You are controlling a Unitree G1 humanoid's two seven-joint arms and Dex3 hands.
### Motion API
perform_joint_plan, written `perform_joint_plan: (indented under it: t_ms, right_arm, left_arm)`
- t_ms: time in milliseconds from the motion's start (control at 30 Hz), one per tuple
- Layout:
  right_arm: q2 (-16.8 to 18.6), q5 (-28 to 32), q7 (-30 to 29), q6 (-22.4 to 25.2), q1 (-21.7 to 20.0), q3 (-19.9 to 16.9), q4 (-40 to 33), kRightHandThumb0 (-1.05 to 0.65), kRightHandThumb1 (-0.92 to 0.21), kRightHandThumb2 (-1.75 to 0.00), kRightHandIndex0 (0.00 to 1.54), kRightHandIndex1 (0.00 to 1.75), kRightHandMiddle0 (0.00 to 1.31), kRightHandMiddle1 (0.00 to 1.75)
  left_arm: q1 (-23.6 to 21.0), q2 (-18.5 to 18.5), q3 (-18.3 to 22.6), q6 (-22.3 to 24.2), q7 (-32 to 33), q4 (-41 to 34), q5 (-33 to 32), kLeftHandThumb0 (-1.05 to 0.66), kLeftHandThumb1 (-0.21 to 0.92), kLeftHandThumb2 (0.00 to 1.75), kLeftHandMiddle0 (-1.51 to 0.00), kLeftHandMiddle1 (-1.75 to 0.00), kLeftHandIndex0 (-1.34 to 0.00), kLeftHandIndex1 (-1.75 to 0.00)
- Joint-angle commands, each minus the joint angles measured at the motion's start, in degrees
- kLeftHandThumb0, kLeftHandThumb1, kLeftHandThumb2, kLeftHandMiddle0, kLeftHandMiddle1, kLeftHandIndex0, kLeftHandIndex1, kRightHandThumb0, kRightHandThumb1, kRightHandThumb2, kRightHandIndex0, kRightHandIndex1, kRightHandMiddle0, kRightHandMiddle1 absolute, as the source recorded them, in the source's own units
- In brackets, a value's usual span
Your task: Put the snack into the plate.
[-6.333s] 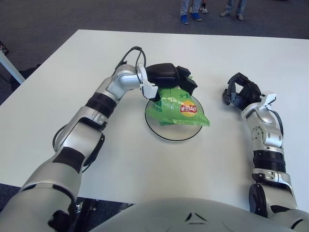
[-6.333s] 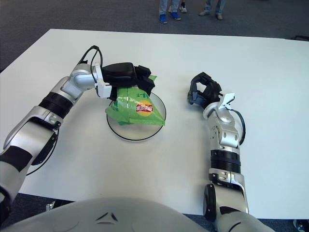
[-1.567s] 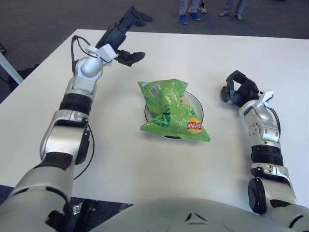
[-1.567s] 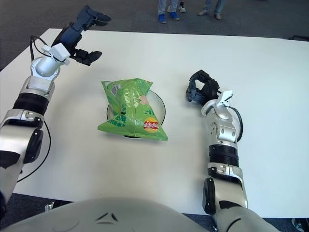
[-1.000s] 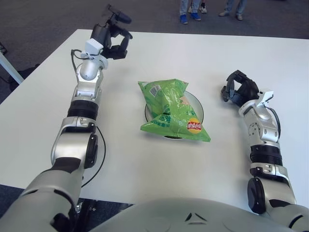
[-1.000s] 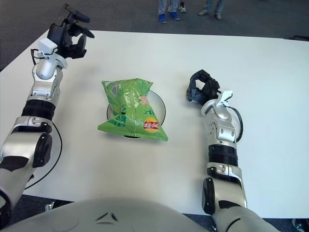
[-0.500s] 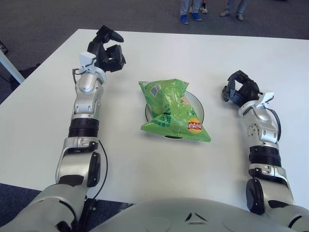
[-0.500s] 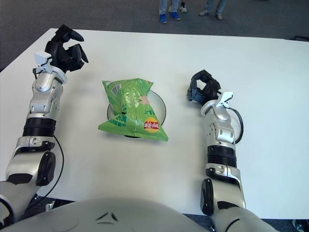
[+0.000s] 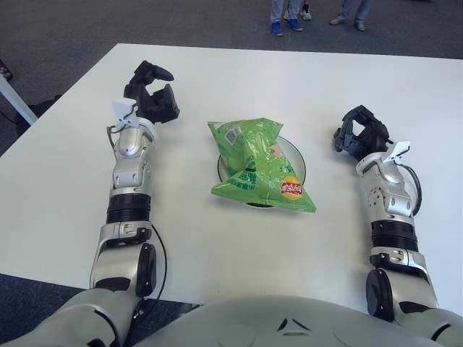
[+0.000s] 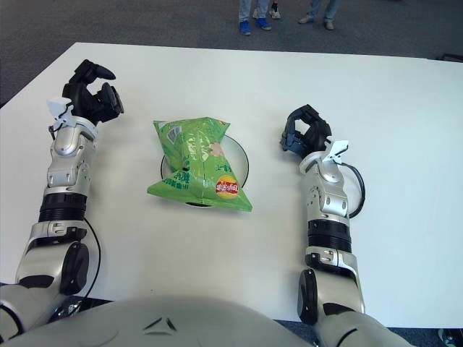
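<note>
A green snack bag (image 9: 256, 163) lies on the round plate (image 9: 296, 155) in the middle of the white table (image 9: 239, 72) and covers most of it. My left hand (image 9: 150, 94) is over the table to the left of the bag, well apart from it, fingers loosely curled and holding nothing. My right hand (image 9: 359, 134) rests over the table to the right of the plate, fingers loosely curled and empty.
The table's far edge (image 9: 289, 49) borders dark carpet, where people's feet (image 9: 283, 26) stand. A black cable loop (image 9: 156, 246) hangs by my left arm near the table's front edge.
My left hand has drawn back toward me and a little lower, away from the far left corner. The bag, the plate and my right hand have stayed in place.
</note>
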Motion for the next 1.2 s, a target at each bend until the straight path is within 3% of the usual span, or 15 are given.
perform_joint_plan:
  t_ms: [0, 600, 1167]
  right_arm:
    - [1.3, -0.2, -0.5, 1.5, 2.3, 0.2, 2.2, -0.48, -0.32, -1.32, 1.3, 1.75, 0.61, 1.75]
    - [1.8, -0.4, -0.9, -3.3, 2.0, 0.1, 4.4, -0.48, -0.34, -1.3, 1.33, 1.75, 0.6, 1.75]
    - [1.7, -0.8, -1.0, -5.9, 2.0, 0.2, 5.7, -0.47, -0.35, -1.28, 1.34, 1.75, 0.59, 1.75]
  left_arm:
    - [1.1, -0.6, 0.8, 1.3, 1.2, -0.2, -0.6, -0.49, 0.3, 1.34, -1.27, -1.75, -0.63, -1.75]
    - [3.2, -1.4, 1.5, 3.5, 1.0, 1.5, -1.4, -0.51, 0.25, 1.4, -1.31, -1.75, -0.67, -1.75]
    - [4.6, -2.2, 1.1, 1.9, 0.1, 7.9, -1.0, -0.52, 0.22, 1.43, -1.33, -1.75, -0.69, -1.75]
